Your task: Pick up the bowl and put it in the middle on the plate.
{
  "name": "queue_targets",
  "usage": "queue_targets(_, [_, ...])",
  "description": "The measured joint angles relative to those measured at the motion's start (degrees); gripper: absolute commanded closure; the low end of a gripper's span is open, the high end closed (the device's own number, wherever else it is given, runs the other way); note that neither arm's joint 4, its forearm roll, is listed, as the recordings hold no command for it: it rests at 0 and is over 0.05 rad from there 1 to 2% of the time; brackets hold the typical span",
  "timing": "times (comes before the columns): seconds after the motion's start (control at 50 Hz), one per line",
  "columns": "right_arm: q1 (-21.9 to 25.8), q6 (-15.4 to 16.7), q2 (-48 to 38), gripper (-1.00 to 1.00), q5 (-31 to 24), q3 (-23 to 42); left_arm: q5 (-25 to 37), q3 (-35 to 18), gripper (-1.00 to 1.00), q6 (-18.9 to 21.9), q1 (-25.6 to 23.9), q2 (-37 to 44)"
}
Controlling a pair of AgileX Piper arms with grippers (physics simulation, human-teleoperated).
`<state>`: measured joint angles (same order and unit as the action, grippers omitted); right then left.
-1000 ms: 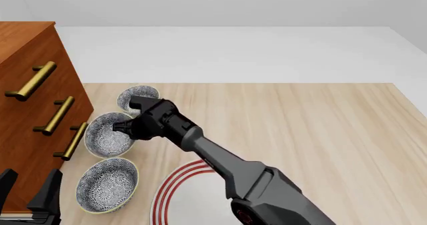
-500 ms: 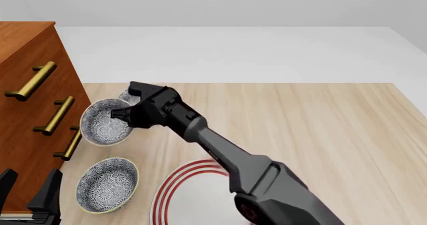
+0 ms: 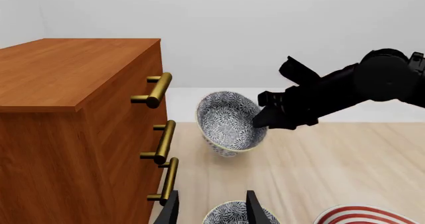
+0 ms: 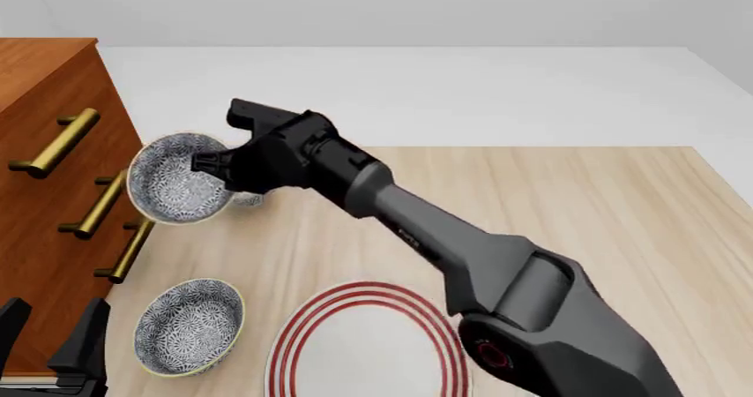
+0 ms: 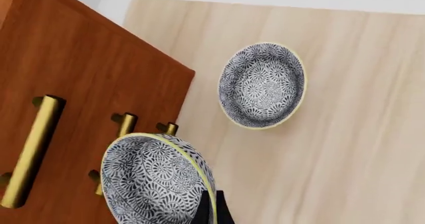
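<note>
My right gripper [image 4: 220, 164] is shut on the rim of the blue-grey floral bowl [image 4: 176, 178], holding it tilted in the air beside the dresser. The left wrist view shows the same bowl [image 3: 229, 119] hanging from the right gripper [image 3: 265, 117], clear of the table. In the right wrist view the held bowl [image 5: 156, 179] fills the near corner, one fingertip [image 5: 210, 211] on its rim. The red-ringed white plate [image 4: 367, 344] lies on the table near the front, under the right arm. My left gripper [image 4: 53, 344] is open at the front left, holding nothing.
A wooden dresser [image 4: 53, 176] with brass handles stands along the left side. A look-alike bowl [image 4: 189, 325] sits on the table left of the plate. Part of another bowl [image 4: 247, 199] shows behind the right gripper. Light wooden tabletop [image 4: 588, 238] stretches to the right.
The right gripper has raised the bowl off the table from between the other two bowls, up and toward the dresser. The left gripper has not moved.
</note>
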<state>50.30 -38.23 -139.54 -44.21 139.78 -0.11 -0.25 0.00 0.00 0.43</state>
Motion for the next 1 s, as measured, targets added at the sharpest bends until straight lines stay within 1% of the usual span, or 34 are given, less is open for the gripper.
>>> queue_targets(0.08, [-1.08,0.21,5.27,1.0,5.51,-10.73,0.0,0.0,-1.0,0.0,0.0,0.0])
queue_targets(0.14, [-2.09,0.3,8.18,1.0,9.06,-17.47,0.0,0.0,-1.0,0.0,0.0,0.0])
queue_targets(0.38, [-4.15,-0.48,19.81,1.0,21.49,-41.15,0.0,0.0,-1.0,0.0,0.0,0.0])
queue_targets(0.56, [-6.28,0.17,30.71,1.0,29.18,-58.54,0.0,0.0,-1.0,0.0,0.0,0.0])
queue_targets(0.64, [-7.12,0.92,35.13,1.0,31.34,-64.61,0.0,0.0,-1.0,0.0,0.0,0.0])
queue_targets(0.76, [-7.97,2.6,40.79,1.0,33.29,-71.89,0.0,0.0,-1.0,0.0,0.0,0.0])
queue_targets(0.88, [-8.65,4.81,45.98,1.0,33.7,-77.39,0.0,0.0,-1.0,0.0,0.0,0.0])
queue_targets(1.0, [-9.12,7.08,50.98,1.0,32.78,-81.29,0.0,0.0,-1.0,0.0,0.0,0.0])
